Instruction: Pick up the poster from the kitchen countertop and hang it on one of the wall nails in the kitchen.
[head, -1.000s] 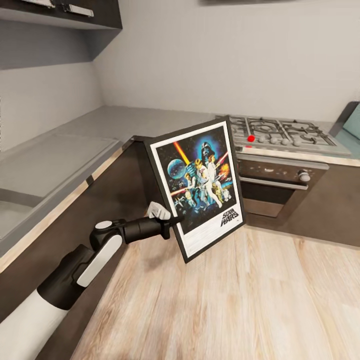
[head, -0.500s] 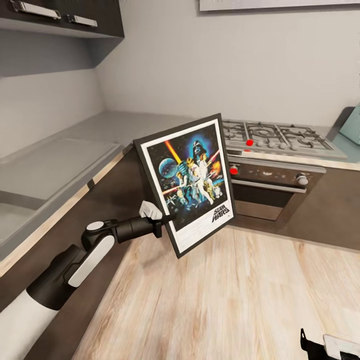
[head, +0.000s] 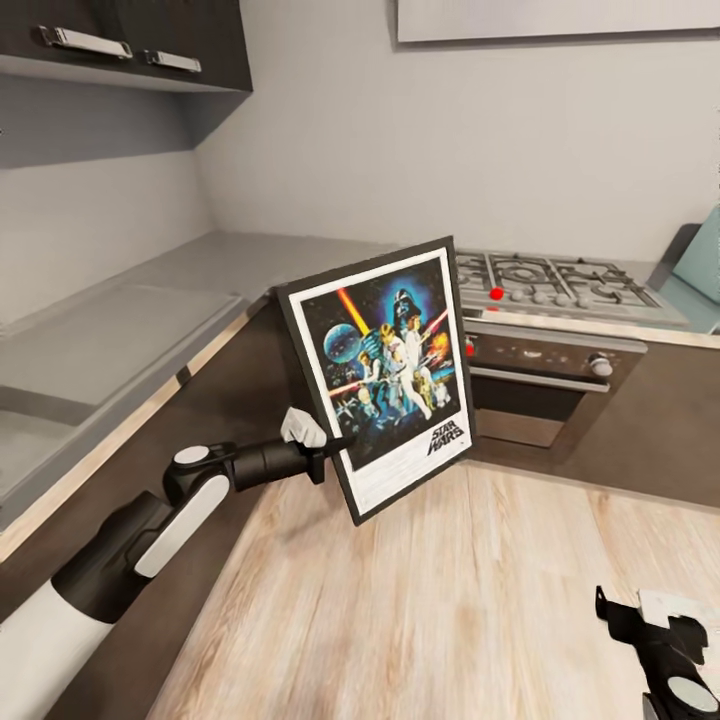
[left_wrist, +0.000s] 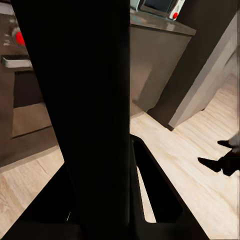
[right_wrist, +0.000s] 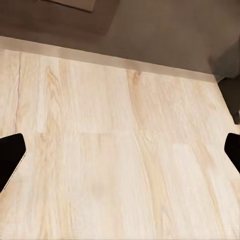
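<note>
- Worktop (head: 110, 335), light grey, runs along the left wall and turns the corner toward the hob; dark wall cabinets (head: 130, 40) with metal handles hang above it.
- Left arm (head: 130, 540), white and black, reaches forward from the lower left over the wooden floor (head: 420, 610).
- Left gripper (head: 330, 450) is clamped on the poster's left edge, near its lower corner; a black finger (head: 300, 425) lies against the front of the frame.
- Poster (head: 385, 370) is held in the air, off the worktop, in front of the corner cabinets. It stands nearly upright, tilted slightly, printed side facing the head camera, with the black logo at lower right.
- In the left wrist view, the poster's dark back (left_wrist: 80, 110) crosses the picture between the dark fingers (left_wrist: 160, 190).
- Hob (head: 555, 280), steel with black grates, sits right of the poster, with one red knob among the grey ones at its front; an oven (head: 545, 385) is below it.
- Right gripper (head: 655, 625) hangs low at the lower right over the floor, well apart from the poster.
- In the right wrist view, its dark fingertips (right_wrist: 10, 160) sit at opposite edges, spread wide, with bare floor (right_wrist: 120, 165) between them.
</note>
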